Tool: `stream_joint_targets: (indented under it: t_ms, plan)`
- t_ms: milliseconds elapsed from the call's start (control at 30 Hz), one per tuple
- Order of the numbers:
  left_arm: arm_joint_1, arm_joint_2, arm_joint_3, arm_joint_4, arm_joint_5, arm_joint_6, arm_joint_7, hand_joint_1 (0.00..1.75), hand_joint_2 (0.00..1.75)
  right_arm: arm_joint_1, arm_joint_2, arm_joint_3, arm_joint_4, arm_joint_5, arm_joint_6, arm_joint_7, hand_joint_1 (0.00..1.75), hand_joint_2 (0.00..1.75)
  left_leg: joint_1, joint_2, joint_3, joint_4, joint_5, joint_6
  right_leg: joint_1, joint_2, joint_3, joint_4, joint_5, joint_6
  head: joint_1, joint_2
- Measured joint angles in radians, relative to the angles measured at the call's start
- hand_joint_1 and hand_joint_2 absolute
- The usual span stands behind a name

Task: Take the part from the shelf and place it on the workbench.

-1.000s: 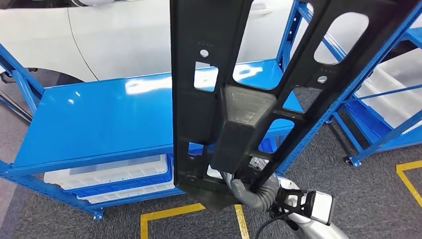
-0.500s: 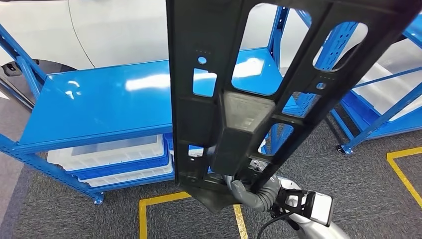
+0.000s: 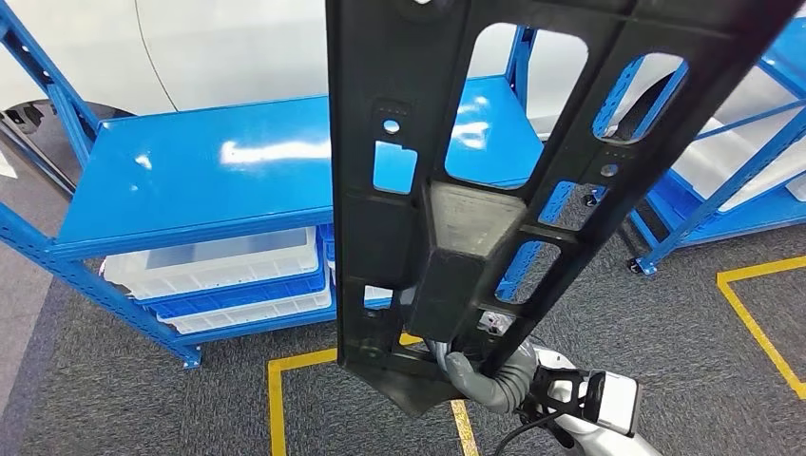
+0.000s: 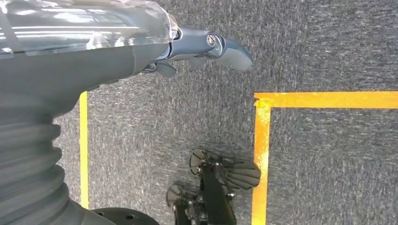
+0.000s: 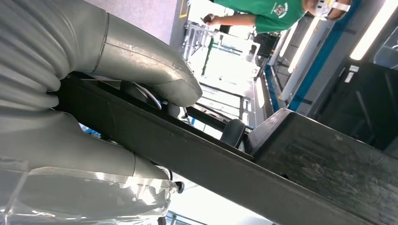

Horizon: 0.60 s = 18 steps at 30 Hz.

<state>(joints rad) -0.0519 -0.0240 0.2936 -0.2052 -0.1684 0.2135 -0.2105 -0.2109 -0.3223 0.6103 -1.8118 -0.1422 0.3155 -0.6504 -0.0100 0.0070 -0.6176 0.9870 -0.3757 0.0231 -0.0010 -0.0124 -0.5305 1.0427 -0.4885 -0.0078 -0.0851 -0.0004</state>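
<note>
Above grey carpet [image 3: 143,408], black slotted frame part [image 3: 466,171] upright, apparently clasped by right hand [image 3: 480,372].

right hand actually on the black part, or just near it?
Touching. Right wrist view: the right hand wraps the black part, thumb on one face, fingers on the other.

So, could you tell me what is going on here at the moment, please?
The robot's right hand grips a long black plastic part near its lower end and holds it up in front of the head camera. Beyond the part stands a blue shelf with a bare top and white bins underneath, on grey carpet marked with yellow tape. The left hand hangs over the floor holding nothing. The part has not yet been set down anywhere.
</note>
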Motion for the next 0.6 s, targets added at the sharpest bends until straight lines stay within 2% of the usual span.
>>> stream_joint_targets:
  t_ms: [33, 67, 133, 167, 200, 233, 267, 300, 333, 367, 400, 433, 500, 533, 567, 600]
  plan:
    - [0.000, -0.001, 0.000, 0.000, -0.003, 0.000, 0.001, 0.00, 1.75, 0.001, 0.000, -0.004, -0.001, 0.003, 0.003, 0.000, 1.75, 1.75, 0.001, 0.001, -0.003, 0.002, 0.006, -0.005, 0.004, -0.003, 0.022, -0.037, -0.001, -0.002, 0.000, 0.000]
    - [-0.001, -0.003, 0.000, 0.000, -0.007, -0.001, 0.002, 0.00, 1.75, 0.004, 0.000, -0.009, -0.002, 0.007, 0.007, 0.000, 1.75, 1.75, 0.002, 0.002, -0.005, 0.001, 0.012, -0.010, 0.008, -0.004, 0.027, -0.051, -0.002, -0.004, 0.000, 0.000]
    - [-0.002, -0.005, -0.001, 0.000, -0.017, -0.003, 0.004, 0.00, 1.75, 0.009, 0.000, -0.017, -0.002, 0.020, 0.011, 0.000, 1.75, 1.75, 0.003, 0.002, -0.008, 0.001, 0.018, -0.021, 0.005, -0.004, 0.020, -0.057, 0.014, -0.011, 0.000, 0.000]
    - [-0.002, -0.006, -0.001, 0.000, -0.021, -0.004, 0.004, 0.00, 1.75, 0.011, -0.001, -0.020, -0.003, 0.027, 0.011, 0.000, 1.75, 1.75, 0.003, 0.001, -0.015, 0.013, 0.004, -0.026, 0.002, -0.006, 0.014, -0.060, 0.024, -0.017, 0.000, 0.000]
    - [-0.002, -0.007, -0.002, 0.000, -0.025, -0.004, 0.004, 0.00, 1.75, 0.013, -0.002, -0.022, -0.003, 0.032, 0.010, 0.000, 1.75, 1.75, 0.004, -0.001, -0.029, 0.045, -0.027, -0.032, -0.002, -0.007, 0.006, -0.064, 0.034, -0.023, 0.000, 0.000]
    - [-0.003, -0.008, -0.003, 0.000, -0.028, -0.004, 0.004, 0.00, 1.75, 0.015, -0.004, -0.024, -0.004, 0.036, 0.009, 0.000, 1.75, 1.75, 0.007, -0.003, -0.048, 0.099, -0.072, -0.038, -0.003, -0.008, -0.004, -0.064, 0.044, -0.026, 0.000, 0.000]
    - [-0.003, -0.008, -0.004, 0.000, -0.031, -0.004, 0.004, 0.00, 1.75, 0.017, -0.005, -0.025, -0.004, 0.038, 0.008, 0.000, 1.75, 1.75, 0.009, -0.003, -0.072, 0.169, -0.121, -0.044, -0.002, -0.008, -0.016, -0.064, 0.054, -0.028, 0.000, 0.000]
    - [-0.003, -0.009, -0.005, 0.000, -0.032, -0.004, 0.004, 0.00, 1.75, 0.020, -0.005, -0.027, -0.005, 0.038, 0.007, 0.000, 1.75, 1.75, 0.012, -0.003, -0.091, 0.238, -0.158, -0.048, -0.002, -0.008, -0.030, -0.063, 0.064, -0.028, 0.000, 0.000]
    - [-0.003, -0.009, -0.006, 0.000, -0.033, -0.004, 0.003, 0.00, 1.75, 0.023, -0.005, -0.028, -0.005, 0.039, 0.005, 0.000, 1.75, 1.75, 0.015, -0.003, -0.098, 0.287, -0.177, -0.052, -0.003, -0.007, -0.044, -0.062, 0.074, -0.026, 0.000, 0.000]
    - [-0.003, -0.009, -0.007, 0.000, -0.033, -0.004, 0.003, 0.00, 1.75, 0.026, -0.005, -0.030, -0.005, 0.039, 0.004, 0.000, 1.75, 1.75, 0.018, -0.003, -0.088, 0.301, -0.174, -0.056, -0.003, -0.007, -0.058, -0.061, 0.084, -0.024, 0.000, 0.000]
    - [-0.003, -0.009, -0.007, 0.000, -0.033, -0.004, 0.003, 0.00, 1.75, 0.028, -0.005, -0.031, -0.005, 0.039, 0.004, 0.000, 1.75, 1.75, 0.022, -0.003, -0.055, 0.271, -0.153, -0.058, -0.004, -0.006, -0.072, -0.059, 0.094, -0.020, 0.000, 0.000]
    - [-0.004, -0.009, -0.008, 0.000, -0.034, -0.004, 0.003, 0.00, 1.75, 0.029, -0.005, -0.032, -0.005, 0.039, 0.003, 0.000, 1.75, 1.75, 0.025, -0.003, -0.005, 0.207, -0.129, -0.060, -0.005, -0.005, -0.085, -0.057, 0.102, -0.016, 0.000, 0.000]
    - [-0.008, -0.009, -0.010, 0.000, -0.038, -0.004, 0.002, 0.00, 1.75, 0.031, -0.005, -0.037, -0.007, 0.039, 0.000, 0.000, 1.75, 1.75, 0.026, -0.011, 0.098, 0.058, -0.112, -0.056, -0.006, -0.003, -0.104, -0.052, 0.119, -0.005, 0.000, 0.000]
    - [-0.009, -0.009, -0.011, 0.000, -0.041, -0.005, 0.002, 0.00, 1.75, 0.031, -0.005, -0.040, -0.008, 0.040, -0.001, 0.000, 1.75, 1.75, 0.024, -0.015, 0.125, 0.013, -0.114, -0.050, -0.006, -0.003, -0.108, -0.050, 0.126, 0.001, 0.000, 0.000]
    - [-0.010, -0.009, -0.012, 0.000, -0.043, -0.005, 0.002, 0.00, 1.75, 0.032, -0.005, -0.043, -0.009, 0.039, -0.002, 0.000, 1.75, 1.75, 0.020, -0.019, 0.134, -0.007, -0.119, -0.042, -0.008, -0.003, -0.110, -0.051, 0.134, 0.007, 0.000, 0.000]
    - [-0.009, -0.009, -0.013, 0.000, -0.044, -0.005, 0.002, 0.00, 1.75, 0.032, -0.005, -0.045, -0.010, 0.038, -0.001, 0.000, 1.75, 1.75, 0.016, -0.020, 0.130, -0.007, -0.113, -0.033, -0.010, -0.003, -0.109, -0.053, 0.142, 0.014, 0.000, 0.000]
